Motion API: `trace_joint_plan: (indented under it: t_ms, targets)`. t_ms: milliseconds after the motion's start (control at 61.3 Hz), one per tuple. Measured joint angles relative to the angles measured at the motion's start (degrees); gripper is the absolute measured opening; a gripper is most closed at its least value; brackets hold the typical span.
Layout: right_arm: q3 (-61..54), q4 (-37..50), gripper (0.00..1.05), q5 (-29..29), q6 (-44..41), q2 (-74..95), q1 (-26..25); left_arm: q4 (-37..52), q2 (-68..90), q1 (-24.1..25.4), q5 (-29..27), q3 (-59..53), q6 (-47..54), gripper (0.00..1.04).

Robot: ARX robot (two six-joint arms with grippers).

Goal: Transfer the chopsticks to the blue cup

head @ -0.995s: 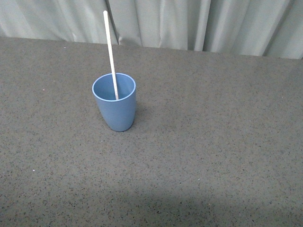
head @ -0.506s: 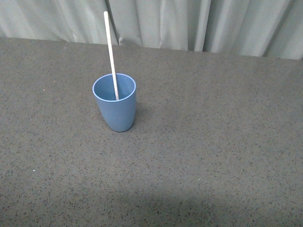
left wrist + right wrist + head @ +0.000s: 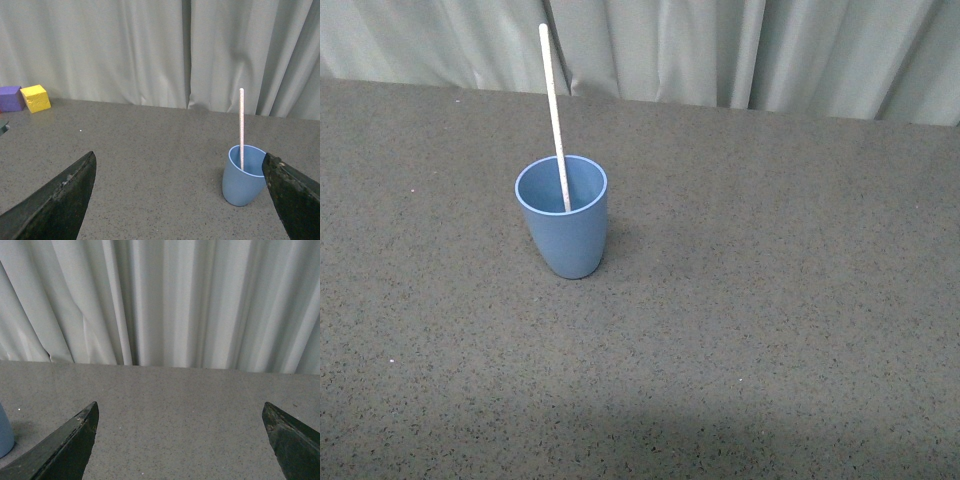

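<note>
Front view: we see chopsticks (image 3: 554, 115) standing in blue cup (image 3: 563, 218), leaning on far rim, on table (image 3: 770, 300) | left gripper (image 3: 180, 200) spread wide, holding nothing | right gripper (image 3: 180, 440) spread wide, holding nothing | both well clear of cup

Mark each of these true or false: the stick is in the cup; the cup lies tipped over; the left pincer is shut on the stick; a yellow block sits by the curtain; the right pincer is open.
1. The stick stands inside the cup. True.
2. The cup lies tipped over. False: it stands on the table.
3. The left pincer is shut on the stick. False: it is open and holds nothing.
4. A yellow block sits near the curtain. True.
5. The right pincer is open. True.
</note>
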Motion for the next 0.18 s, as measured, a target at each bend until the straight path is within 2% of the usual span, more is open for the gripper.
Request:
trace_joint_plan:
  t_ms: [179]
  targets:
    - [0.00, 0.02, 0.95, 0.00, 0.00, 0.00, -0.02, 0.00, 0.00, 0.00, 0.00, 0.00, 0.00, 0.98]
